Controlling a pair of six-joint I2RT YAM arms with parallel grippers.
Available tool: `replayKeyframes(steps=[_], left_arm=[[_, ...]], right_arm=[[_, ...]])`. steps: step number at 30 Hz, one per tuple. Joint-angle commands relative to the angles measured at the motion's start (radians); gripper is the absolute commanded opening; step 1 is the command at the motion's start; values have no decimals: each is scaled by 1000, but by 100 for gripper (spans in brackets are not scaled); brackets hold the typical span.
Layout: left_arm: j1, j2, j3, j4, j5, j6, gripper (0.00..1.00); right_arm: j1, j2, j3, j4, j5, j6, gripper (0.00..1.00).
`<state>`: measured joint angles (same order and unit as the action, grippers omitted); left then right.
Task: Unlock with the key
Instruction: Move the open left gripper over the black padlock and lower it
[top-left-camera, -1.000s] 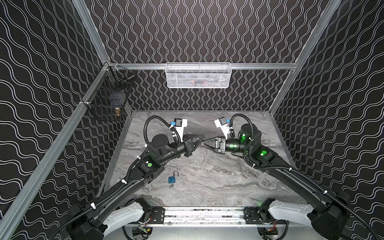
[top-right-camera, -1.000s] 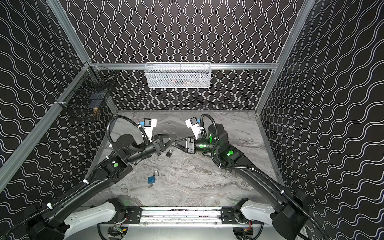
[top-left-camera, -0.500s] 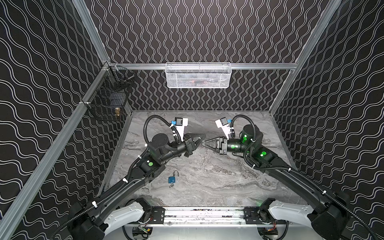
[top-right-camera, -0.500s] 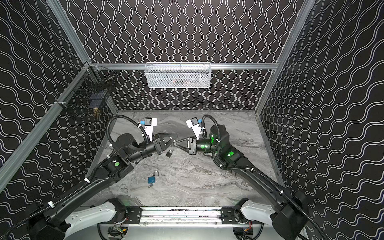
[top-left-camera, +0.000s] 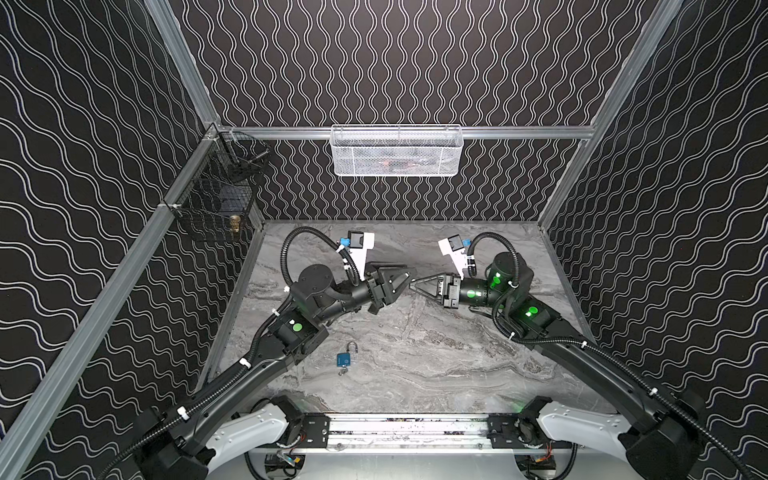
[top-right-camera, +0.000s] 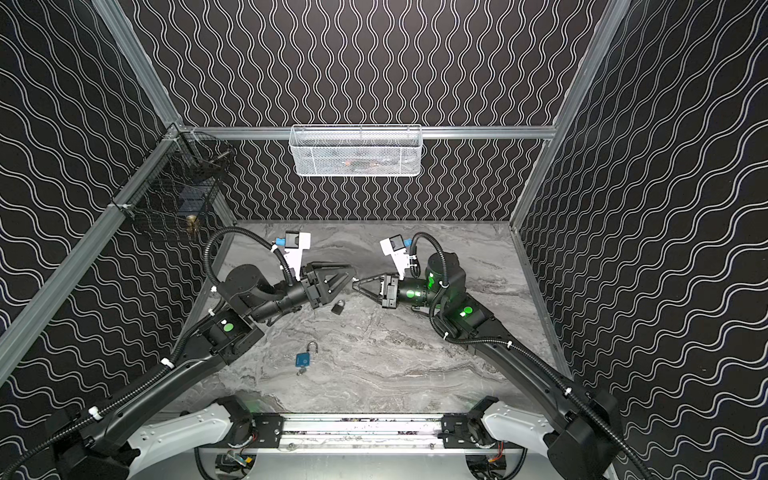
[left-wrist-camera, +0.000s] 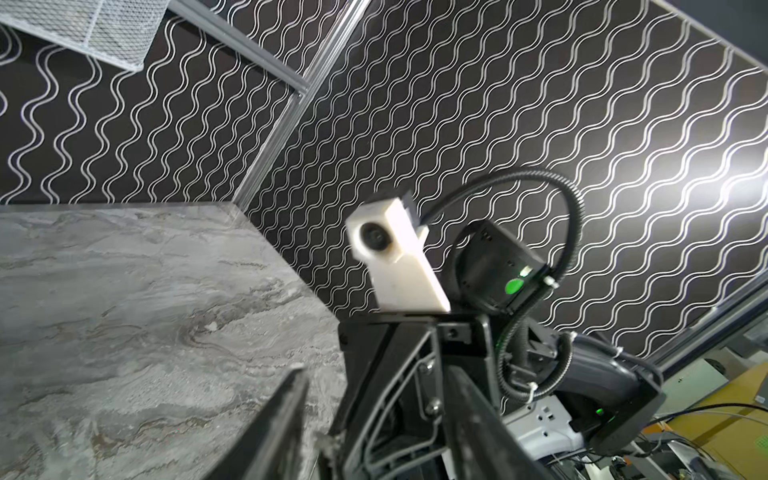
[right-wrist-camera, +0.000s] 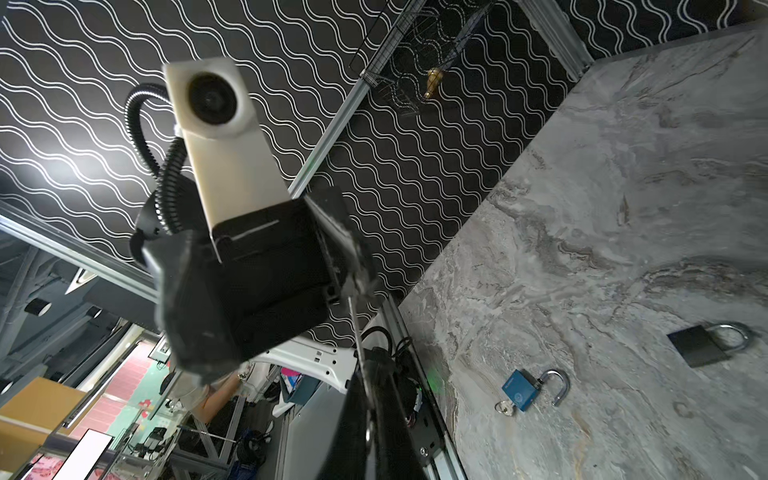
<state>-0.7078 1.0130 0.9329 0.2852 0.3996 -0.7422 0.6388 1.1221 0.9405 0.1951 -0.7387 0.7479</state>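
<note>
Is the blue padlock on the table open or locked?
Open: the blue padlock shows one shackle leg clear of its body, a key in it.

Two black jointed robot arms, the left arm (top-left-camera: 270, 365) and the right arm (top-left-camera: 602, 365), are mounted on white housings (top-left-camera: 249, 428) along a silver rail (top-left-camera: 407, 426). Ribbed black cables (left-wrist-camera: 575, 224) loop to white wrist cameras (top-left-camera: 359, 243). Round green lights (top-left-camera: 296, 327) glow on the joints. White cable ties (top-left-camera: 181, 411) band the arms.

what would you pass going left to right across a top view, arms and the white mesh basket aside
black wire basket on the side wall → blue square padlock → small black padlock
</note>
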Motion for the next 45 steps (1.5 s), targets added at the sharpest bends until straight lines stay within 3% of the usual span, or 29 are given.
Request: replayKeyframes(steps=[1, 10, 16, 23, 34, 45], left_arm=[[1, 1, 42, -57, -5, -28, 76], [4, 54, 193, -389, -87, -37, 91], [14, 157, 340, -726, -210, -9, 93], [33, 328, 456, -968, -306, 81, 93], [55, 640, 575, -1147, -519, 240, 87], [56, 851, 569, -1149, -568, 243, 81]], right_arm=[[-7, -25, -18, -13, 25, 8, 0], [-26, -78, -57, -86, 73, 1, 0], [-41, -77, -59, -168, 107, 3, 0], [-68, -53, -69, -268, 150, 12, 0], [-116, -10, -125, -309, 159, 38, 0], [-139, 2, -145, -302, 154, 51, 0]])
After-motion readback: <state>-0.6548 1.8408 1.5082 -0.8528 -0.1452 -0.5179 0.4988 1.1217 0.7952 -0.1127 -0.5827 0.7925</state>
